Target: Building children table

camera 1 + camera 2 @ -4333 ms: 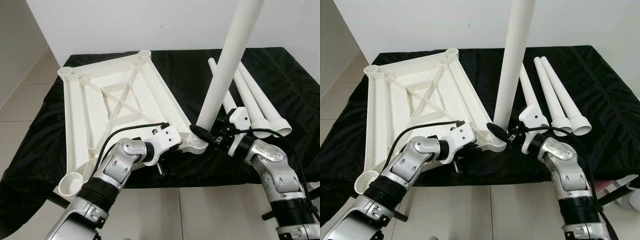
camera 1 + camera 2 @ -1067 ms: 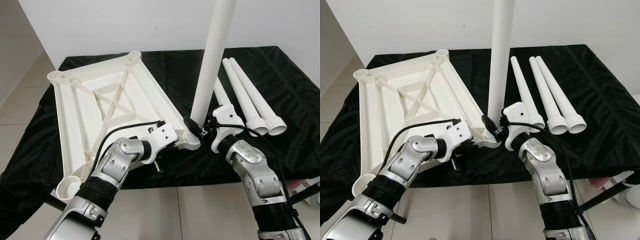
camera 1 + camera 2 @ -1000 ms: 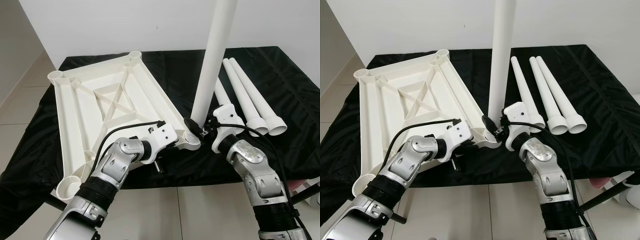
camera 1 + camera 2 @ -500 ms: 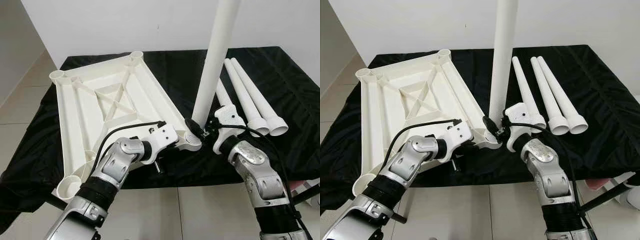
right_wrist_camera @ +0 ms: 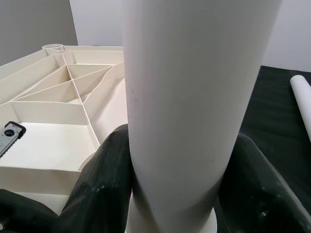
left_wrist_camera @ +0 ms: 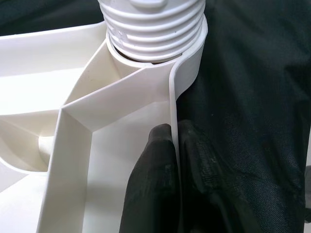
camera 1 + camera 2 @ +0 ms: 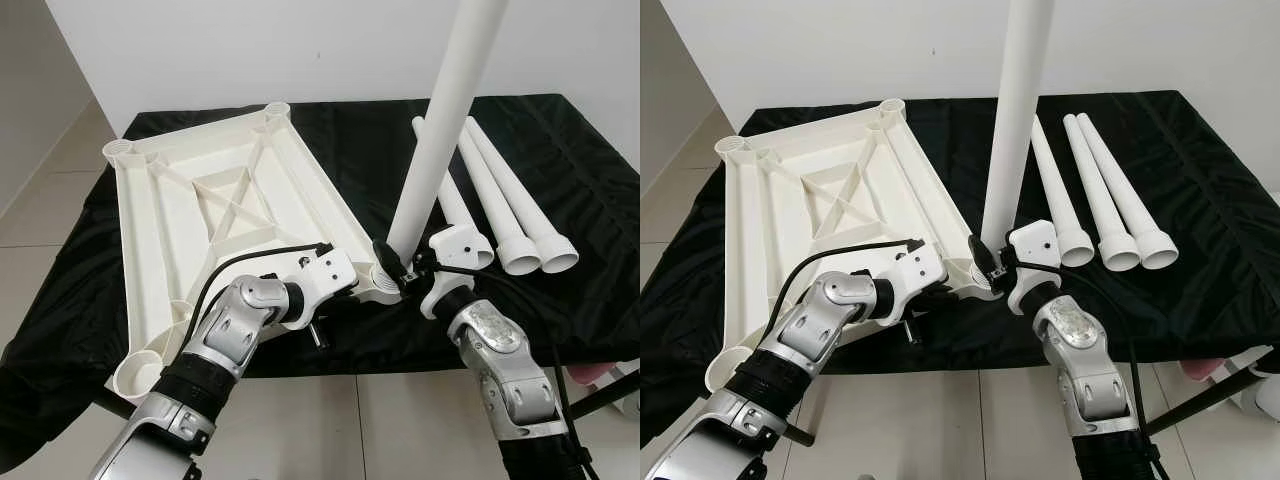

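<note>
The upturned white tabletop (image 7: 215, 215) lies ribbed side up on the black-draped surface (image 7: 590, 170). The left gripper (image 6: 176, 160) has its jaws pinched on the thin side wall just beside the near corner socket (image 7: 380, 283). A white leg (image 7: 445, 115) stands in that socket, leaning slightly, with its threaded end seated there; the right gripper (image 7: 992, 262) has its jaws closed around the leg's lower end. Three spare legs (image 7: 1105, 200) lie side by side on the cloth to the right, toward the surface's back edge.
</note>
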You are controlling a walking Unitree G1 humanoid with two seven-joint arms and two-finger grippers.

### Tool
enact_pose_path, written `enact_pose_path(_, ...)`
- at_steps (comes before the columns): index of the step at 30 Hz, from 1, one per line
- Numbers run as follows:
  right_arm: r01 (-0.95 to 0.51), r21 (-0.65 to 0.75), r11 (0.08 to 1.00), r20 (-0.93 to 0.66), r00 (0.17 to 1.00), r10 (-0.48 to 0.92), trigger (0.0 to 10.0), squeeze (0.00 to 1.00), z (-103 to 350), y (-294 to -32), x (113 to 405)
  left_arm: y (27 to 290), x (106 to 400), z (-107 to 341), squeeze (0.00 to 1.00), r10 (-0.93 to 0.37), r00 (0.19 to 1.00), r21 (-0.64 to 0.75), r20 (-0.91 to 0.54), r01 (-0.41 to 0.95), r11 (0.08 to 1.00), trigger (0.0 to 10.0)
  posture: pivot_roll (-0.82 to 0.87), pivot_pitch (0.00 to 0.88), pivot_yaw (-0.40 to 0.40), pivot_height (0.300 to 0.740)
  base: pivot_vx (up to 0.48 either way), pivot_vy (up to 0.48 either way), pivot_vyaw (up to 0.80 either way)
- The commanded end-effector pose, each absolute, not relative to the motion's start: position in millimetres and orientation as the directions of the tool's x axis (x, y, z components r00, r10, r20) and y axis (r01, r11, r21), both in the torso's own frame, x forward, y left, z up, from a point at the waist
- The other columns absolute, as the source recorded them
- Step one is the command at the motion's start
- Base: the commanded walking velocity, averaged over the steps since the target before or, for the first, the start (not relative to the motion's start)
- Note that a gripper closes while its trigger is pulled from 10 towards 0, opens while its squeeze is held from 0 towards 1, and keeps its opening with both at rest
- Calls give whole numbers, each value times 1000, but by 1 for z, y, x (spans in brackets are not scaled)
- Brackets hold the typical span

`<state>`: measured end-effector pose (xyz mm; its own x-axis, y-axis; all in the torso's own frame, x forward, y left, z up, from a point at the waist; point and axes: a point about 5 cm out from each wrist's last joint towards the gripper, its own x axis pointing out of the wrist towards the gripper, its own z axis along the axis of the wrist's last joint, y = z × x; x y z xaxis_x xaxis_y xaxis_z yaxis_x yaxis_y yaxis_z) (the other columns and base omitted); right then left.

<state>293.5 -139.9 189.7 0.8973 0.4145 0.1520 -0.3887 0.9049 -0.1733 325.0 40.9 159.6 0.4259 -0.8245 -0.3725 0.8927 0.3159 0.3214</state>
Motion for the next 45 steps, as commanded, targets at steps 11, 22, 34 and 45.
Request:
enact_pose_path(11, -316, -101, 943, 55, 945, 322, 10000, 0, 166, -140, 297, 41, 328, 172, 0, -813, 504, 384, -292, 840, 382, 10000, -121, 135, 90, 740, 0, 0, 0)
enact_pose_path(22, -236, -71, 969, 65, 968, 241, 10000, 0, 167, -138, 299, 40, 327, 171, 0, -815, 501, 384, -290, 841, 381, 10000, -122, 130, 83, 740, 0, 0, 0)
enact_pose_path(34, -243, -98, 965, 95, 963, 252, 10000, 0, 164, -124, 288, 39, 327, 171, 0, -816, 503, 382, -284, 840, 385, 10000, -125, 123, 80, 740, 0, 0, 0)
enact_pose_path(45, -190, -92, 977, 121, 972, 200, 10000, 0, 163, -120, 283, 38, 328, 173, 0, -817, 504, 386, -279, 838, 385, 10000, -125, 123, 80, 740, 0, 0, 0)
